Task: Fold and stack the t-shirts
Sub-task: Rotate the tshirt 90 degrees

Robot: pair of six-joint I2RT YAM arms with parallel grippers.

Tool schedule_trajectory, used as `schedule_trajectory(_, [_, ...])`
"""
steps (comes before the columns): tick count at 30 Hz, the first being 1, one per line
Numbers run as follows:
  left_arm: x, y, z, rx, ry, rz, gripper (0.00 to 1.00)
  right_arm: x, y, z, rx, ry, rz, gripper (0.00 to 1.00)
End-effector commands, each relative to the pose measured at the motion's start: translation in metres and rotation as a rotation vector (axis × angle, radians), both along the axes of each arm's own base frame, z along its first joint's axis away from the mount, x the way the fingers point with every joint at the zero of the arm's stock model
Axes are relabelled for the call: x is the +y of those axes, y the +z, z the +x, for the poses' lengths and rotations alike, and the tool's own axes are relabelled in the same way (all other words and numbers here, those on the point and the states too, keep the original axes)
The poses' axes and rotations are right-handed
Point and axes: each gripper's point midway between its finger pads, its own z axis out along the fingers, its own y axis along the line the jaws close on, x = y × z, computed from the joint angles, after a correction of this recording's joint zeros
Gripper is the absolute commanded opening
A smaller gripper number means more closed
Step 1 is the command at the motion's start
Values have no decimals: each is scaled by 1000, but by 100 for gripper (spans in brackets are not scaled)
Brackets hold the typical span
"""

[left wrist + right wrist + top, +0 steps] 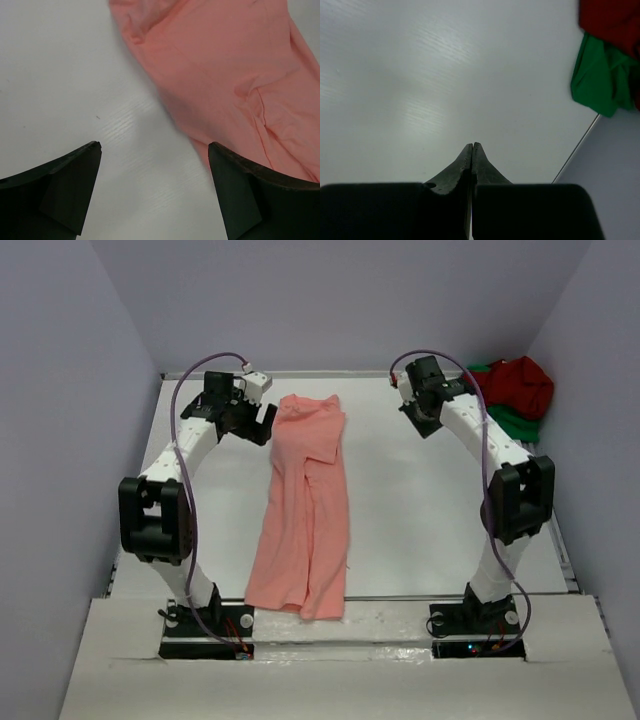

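While the salmon-pink shirt [305, 510] lies half-folded, the dark red shirt [520, 385] and green shirt [595, 85] wait bunched. The left tool [155, 150] gapes empty; the right tool [472, 147] is pinched together, empty.

Salmon-pink t-shirt [225, 65] cut off at the top and right of my left wrist view, green t-shirt [510, 422] mostly buried under the dark red t-shirt [520, 385], both clipped by my right wrist view's edge

You're looking at a white table [420, 530] boxed in by plain lavender-grey walls [330, 300] at the back and both sides. Its top is finely ribbed and carries soft patches of glare, and an off-white board [340, 680] runs across the near edge
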Motion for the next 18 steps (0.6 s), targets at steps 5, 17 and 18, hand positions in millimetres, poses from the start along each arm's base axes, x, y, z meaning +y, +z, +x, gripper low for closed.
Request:
schedule_trajectory(5, [-59, -18, 51, 64, -122, -56, 99, -5, 41, -69, -94, 82, 100, 0])
schedule_trajectory(17, [-132, -28, 72, 85, -233, -57, 0, -21, 25, -86, -59, 75, 65, 0])
schedule_trajectory(18, [-134, -30, 71, 83, -235, -51, 0, -21, 24, -86, -54, 74, 65, 0])
